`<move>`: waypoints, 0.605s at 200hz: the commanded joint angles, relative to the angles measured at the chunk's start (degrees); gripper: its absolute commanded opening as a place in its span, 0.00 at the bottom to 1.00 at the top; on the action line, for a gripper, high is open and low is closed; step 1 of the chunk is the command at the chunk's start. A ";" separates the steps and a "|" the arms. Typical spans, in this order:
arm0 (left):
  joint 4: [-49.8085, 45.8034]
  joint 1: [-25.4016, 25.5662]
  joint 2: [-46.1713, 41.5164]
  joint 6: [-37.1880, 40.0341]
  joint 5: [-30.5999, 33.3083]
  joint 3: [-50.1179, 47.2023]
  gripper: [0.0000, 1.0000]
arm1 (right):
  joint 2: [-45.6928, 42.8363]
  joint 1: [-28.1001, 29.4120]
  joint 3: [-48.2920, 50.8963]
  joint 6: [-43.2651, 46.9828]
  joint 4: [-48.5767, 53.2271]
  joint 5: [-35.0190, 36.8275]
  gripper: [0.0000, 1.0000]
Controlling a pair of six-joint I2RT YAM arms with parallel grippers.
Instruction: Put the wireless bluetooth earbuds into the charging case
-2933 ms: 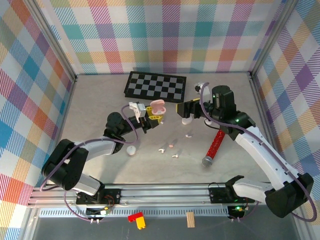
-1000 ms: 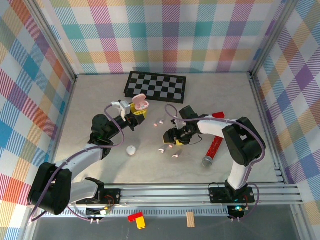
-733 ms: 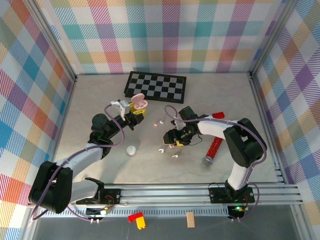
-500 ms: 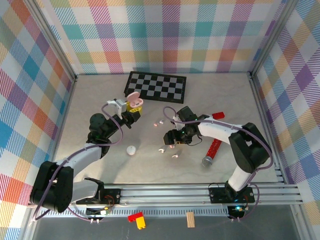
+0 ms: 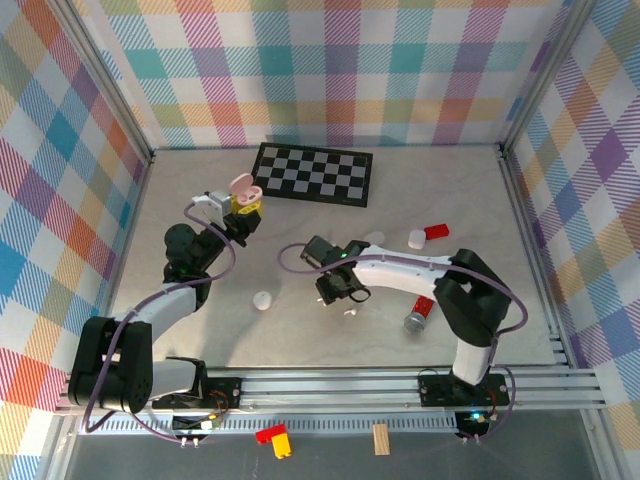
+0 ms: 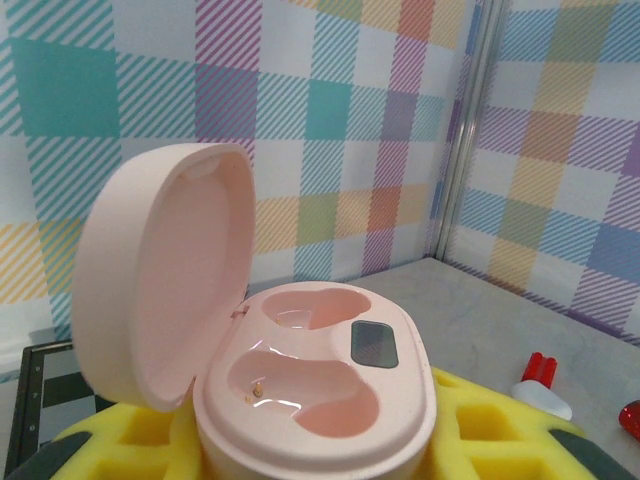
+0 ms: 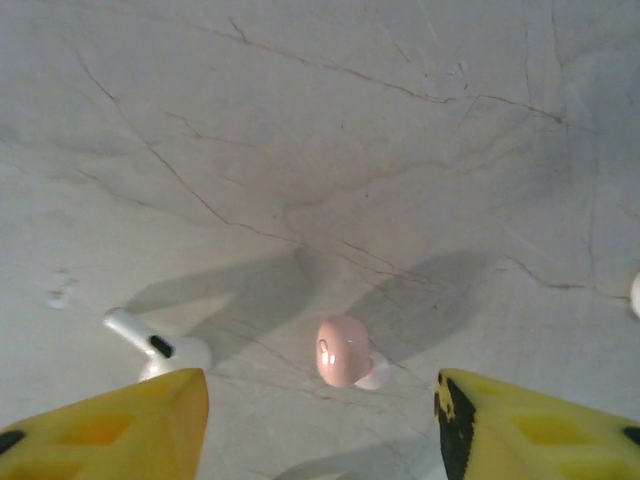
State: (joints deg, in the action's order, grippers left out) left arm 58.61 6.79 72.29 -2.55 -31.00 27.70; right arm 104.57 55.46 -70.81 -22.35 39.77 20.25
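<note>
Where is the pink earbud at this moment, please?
In the right wrist view the pink earbud lies on the table between the open jaws of the right gripper, with a white earbud close by toward the picture's left.

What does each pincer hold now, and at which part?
The left pincer grips the open pale pink plastic charging case by its lower shell; the right pincer is open, holding nothing.
</note>
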 commanded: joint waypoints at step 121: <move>1.33 -0.64 -0.57 -0.60 -3.60 1.98 0.35 | 8.91 2.58 -6.89 1.06 7.15 7.27 0.37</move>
State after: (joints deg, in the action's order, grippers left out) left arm 58.59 6.66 72.29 -3.20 -32.75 27.97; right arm 112.51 57.49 -75.99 -22.48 44.99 28.08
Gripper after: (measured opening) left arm 0.359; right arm 0.366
